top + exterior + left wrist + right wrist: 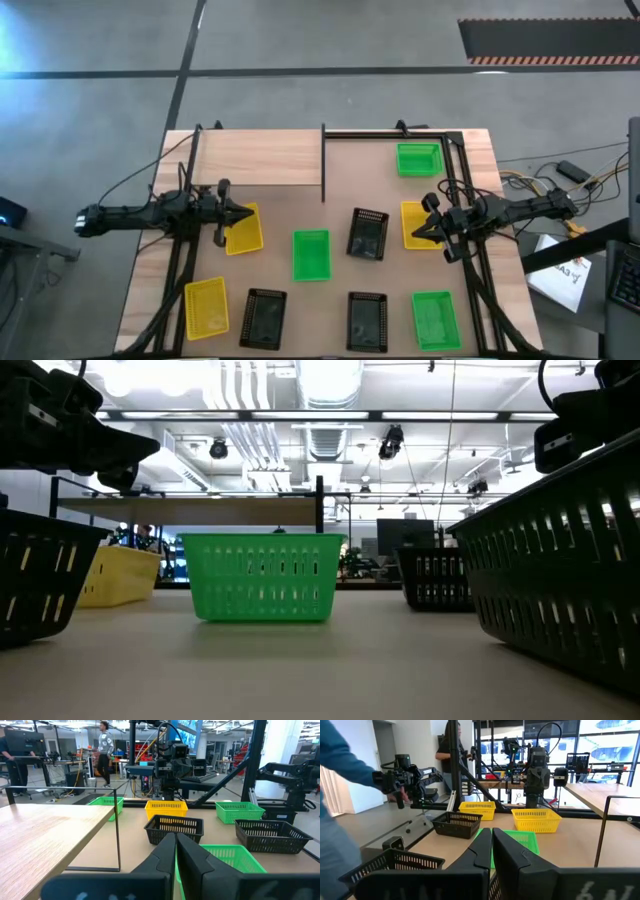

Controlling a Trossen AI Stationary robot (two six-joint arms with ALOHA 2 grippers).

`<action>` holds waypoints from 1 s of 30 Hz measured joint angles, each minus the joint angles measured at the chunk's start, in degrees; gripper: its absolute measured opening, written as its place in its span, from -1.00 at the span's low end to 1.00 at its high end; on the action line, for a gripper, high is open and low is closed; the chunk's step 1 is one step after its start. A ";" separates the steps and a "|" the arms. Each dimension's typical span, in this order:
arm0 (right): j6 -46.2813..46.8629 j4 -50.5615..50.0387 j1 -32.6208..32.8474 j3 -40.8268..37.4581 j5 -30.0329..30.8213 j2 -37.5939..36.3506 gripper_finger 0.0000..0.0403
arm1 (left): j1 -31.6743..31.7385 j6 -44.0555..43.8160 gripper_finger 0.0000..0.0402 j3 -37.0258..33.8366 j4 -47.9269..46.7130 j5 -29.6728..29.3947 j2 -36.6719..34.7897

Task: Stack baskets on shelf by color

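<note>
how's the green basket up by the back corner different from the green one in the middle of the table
The back-corner green basket lies with its long side across the table; the middle green basket runs front to back. The corner one sits close to the black frame; the middle one stands in open tabletop between a yellow basket and a black basket. Both are upright, empty-looking bright green mesh trays.

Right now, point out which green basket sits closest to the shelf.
The green basket at the table's far right corner, beside the shelf. The other two green ones lie nearer the front.
</note>
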 joint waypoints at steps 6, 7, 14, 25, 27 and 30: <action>0.00 -0.02 0.02 0.00 0.00 0.00 -0.96 | -0.08 -3.68 -1.00 0.00 3.63 0.27 0.00; 0.00 -0.01 0.01 0.01 -0.01 0.00 -0.96 | -0.08 -7.79 -1.00 0.00 5.67 0.71 -0.01; 0.00 -0.01 0.00 0.01 -0.02 0.00 -0.96 | -0.08 -21.78 -1.00 1.21 17.00 1.72 1.97; 0.00 -0.02 0.02 0.00 0.00 0.00 -0.96 | -0.17 -27.10 -1.00 23.46 -20.32 3.24 18.99; 0.00 -0.01 0.02 0.00 0.00 0.00 -0.96 | -0.40 -27.04 -1.00 27.34 -26.05 2.87 22.70; 0.00 -0.02 0.02 0.02 0.00 0.00 -0.96 | -1.25 -26.27 -1.00 31.85 -30.13 2.78 28.54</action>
